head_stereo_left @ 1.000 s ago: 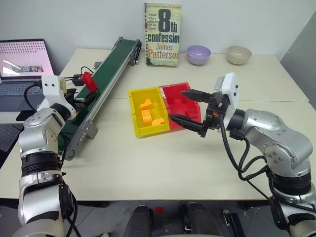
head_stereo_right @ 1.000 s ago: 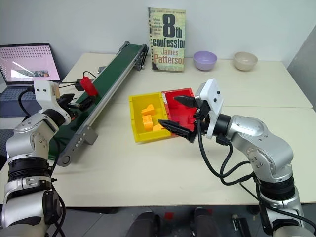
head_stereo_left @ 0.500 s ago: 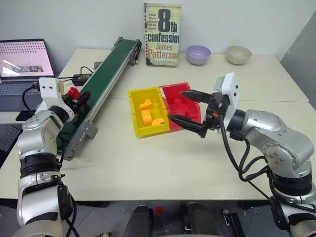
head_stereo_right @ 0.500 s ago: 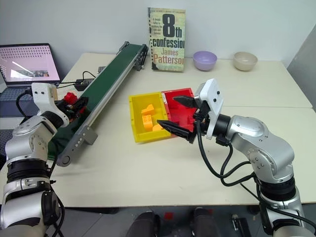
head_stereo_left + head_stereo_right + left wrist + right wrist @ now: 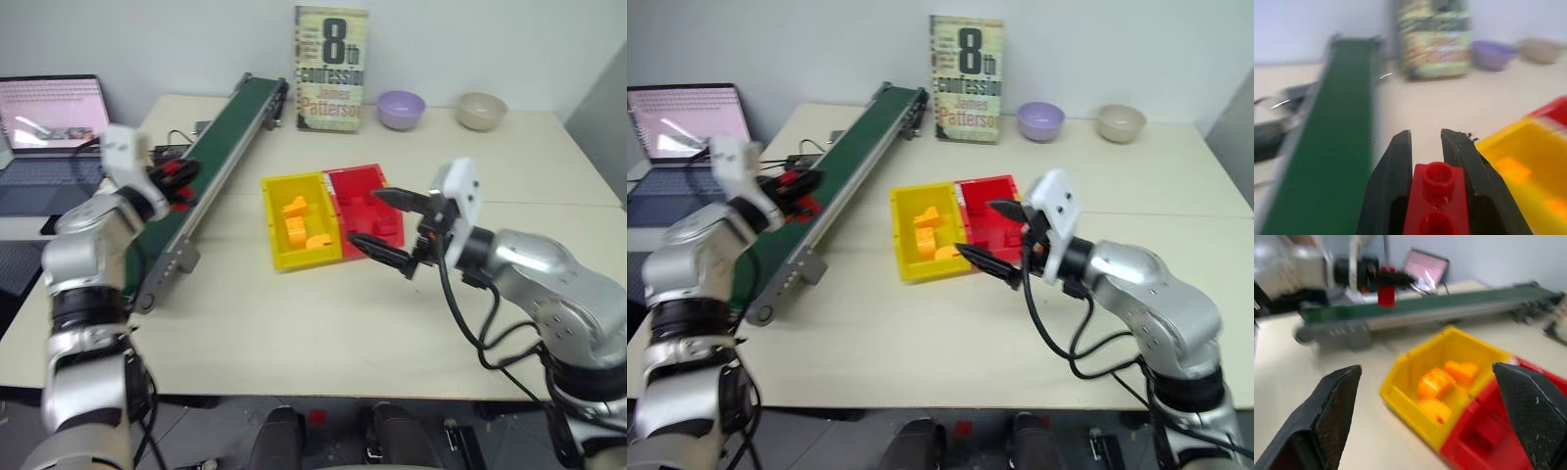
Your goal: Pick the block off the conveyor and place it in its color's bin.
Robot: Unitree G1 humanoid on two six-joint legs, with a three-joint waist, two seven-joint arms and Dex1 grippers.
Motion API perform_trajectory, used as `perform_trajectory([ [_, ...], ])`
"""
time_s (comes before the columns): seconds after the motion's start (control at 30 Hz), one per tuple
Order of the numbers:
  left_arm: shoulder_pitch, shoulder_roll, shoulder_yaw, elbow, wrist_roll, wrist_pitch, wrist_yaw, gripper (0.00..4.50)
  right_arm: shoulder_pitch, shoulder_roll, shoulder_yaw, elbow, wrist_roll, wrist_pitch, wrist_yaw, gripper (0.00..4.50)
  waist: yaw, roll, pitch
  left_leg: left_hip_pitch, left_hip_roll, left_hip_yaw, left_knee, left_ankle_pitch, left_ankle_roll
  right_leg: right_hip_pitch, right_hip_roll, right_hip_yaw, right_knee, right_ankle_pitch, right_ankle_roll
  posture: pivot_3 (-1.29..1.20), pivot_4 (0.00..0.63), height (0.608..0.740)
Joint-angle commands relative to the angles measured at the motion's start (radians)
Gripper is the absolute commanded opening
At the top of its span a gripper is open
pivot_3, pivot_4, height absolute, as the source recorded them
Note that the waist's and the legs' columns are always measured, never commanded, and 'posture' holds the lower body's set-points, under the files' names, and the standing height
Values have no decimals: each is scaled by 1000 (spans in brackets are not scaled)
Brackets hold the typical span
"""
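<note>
The pickup is done: the block (image 5: 1436, 205) is clamped between the two black fingers (image 5: 1393, 191) of the left gripper (image 5: 179, 176), held up above the conveyor (image 5: 211, 162) near its desk-side edge. What is left, by the look of it, is the carry across to the bin (image 5: 367, 181) and the release; the bin sits on the desk (image 5: 294, 323) well apart from the block, touching the yellow tray (image 5: 272, 230), which must be passed on the way. The block is seen as a small bright red plastic brick, oblong, with round studs on top, gripped on its long sides. Red pieces are already lying in the bin, yellow ones in the yellow tray. The right gripper (image 5: 389, 227) is held over the bin's near corner, fingers spread wide with nothing between them.
</note>
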Motion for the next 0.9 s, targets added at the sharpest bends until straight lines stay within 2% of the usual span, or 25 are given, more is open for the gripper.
perform_trajectory([
  [0.03,-131,-91,-107,60,26,-49,-95,572,32,22,-76,-88,-12,35,-113,4500,-7,0,0,0,0,2,0,0,0,-1,0,2,0,0,0,0,150,740],
  [0.13,-229,-181,-174,191,59,-119,-173,572,43,34,-74,-113,-34,50,-167,4500,-36,0,0,1,0,5,0,0,0,-2,0,8,-1,1,2,0,150,740],
  [0.27,-326,-277,-233,371,119,-238,-243,572,62,47,-74,-143,-53,69,-222,4500,-44,0,0,1,0,5,-1,0,0,-2,5,6,0,1,2,0,150,740],
  [0.53,-427,-332,-241,641,210,-438,-246,572,104,108,-129,-212,-42,131,-334,4500,-44,0,0,1,5,3,-2,0,1,-5,14,4,3,0,0,0,150,740],
  [0.6,-445,-342,-218,685,200,-453,-254,1280,117,113,-139,-227,-41,142,-346,4500,-42,0,0,1,5,3,-2,0,1,-5,14,4,2,0,0,0,150,740],
  [0.8,-483,-361,-166,751,189,-481,-250,2551,112,110,-154,-235,-32,159,-355,4500,-41,0,0,0,3,4,-1,0,1,-4,10,5,1,0,0,0,150,740],
  [0.9,-490,-362,-142,756,182,-483,-248,2989,105,107,-153,-229,-30,159,-353,4500,-41,0,0,0,3,4,-1,0,1,-5,10,5,1,0,0,0,150,740],
])
